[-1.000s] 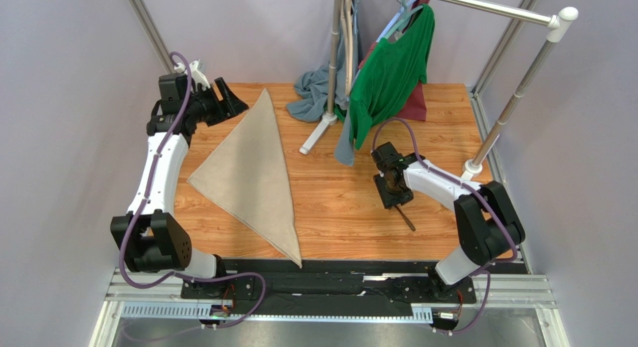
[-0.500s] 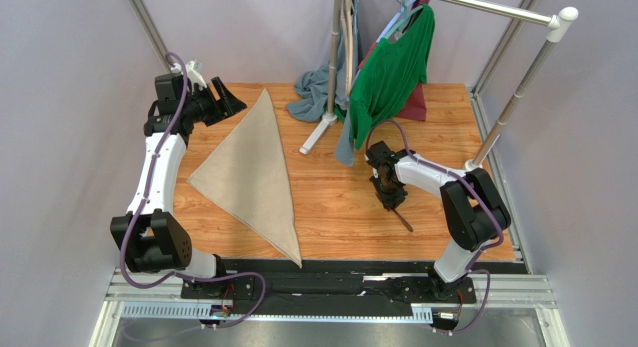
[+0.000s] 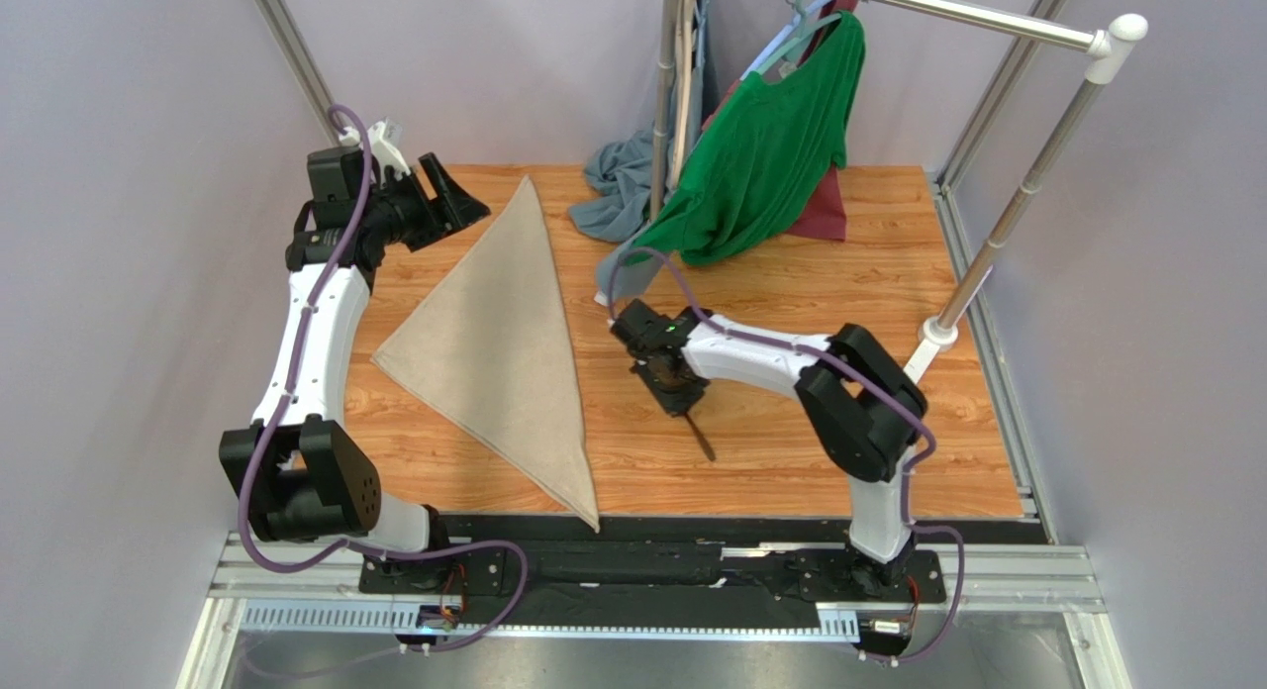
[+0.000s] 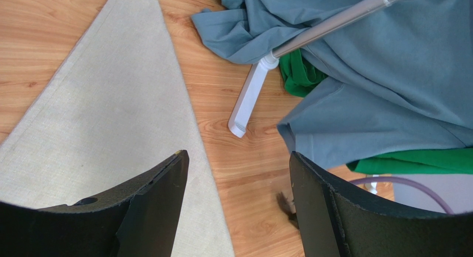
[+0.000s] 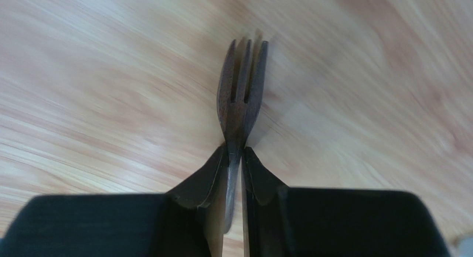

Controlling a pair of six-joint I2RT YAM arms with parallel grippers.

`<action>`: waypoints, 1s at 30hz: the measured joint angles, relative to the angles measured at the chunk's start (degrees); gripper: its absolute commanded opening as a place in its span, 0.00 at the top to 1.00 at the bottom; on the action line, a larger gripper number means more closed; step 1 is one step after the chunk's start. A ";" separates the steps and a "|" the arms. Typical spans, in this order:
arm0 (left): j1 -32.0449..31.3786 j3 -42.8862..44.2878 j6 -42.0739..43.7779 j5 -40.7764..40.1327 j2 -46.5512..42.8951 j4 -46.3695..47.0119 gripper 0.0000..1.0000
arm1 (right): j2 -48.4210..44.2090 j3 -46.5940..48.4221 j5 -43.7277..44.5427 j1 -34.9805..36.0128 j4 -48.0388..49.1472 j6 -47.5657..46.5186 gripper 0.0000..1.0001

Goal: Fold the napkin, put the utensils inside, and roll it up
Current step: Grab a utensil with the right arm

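The beige napkin (image 3: 498,340) lies on the table's left half, folded into a long triangle; it also shows in the left wrist view (image 4: 105,118). My right gripper (image 3: 671,380) is shut on the dark fork (image 5: 240,96), its tines sticking out past the fingertips just over the wood. In the top view the fork's handle (image 3: 698,437) trails toward the near edge, a little right of the napkin. My left gripper (image 4: 237,168) is open and empty, held above the napkin's far tip at the back left (image 3: 442,199).
A clothes rack's white foot (image 3: 625,266) and pole stand mid-back, with a grey-blue cloth (image 3: 625,177) and a green shirt (image 3: 766,140) hanging and pushed left by my right arm. A second rack foot (image 3: 940,333) stands at the right.
My right gripper has swept left across the table with the fork, from the right side to just right of the napkin. The green shirt has swung left. The left arm has not moved.
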 measured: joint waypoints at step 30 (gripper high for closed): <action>1.01 -0.52 -0.46 1.49 0.00 0.63 0.24 | -0.17 -0.96 -3.76 6.45 11.47 4.09 1.00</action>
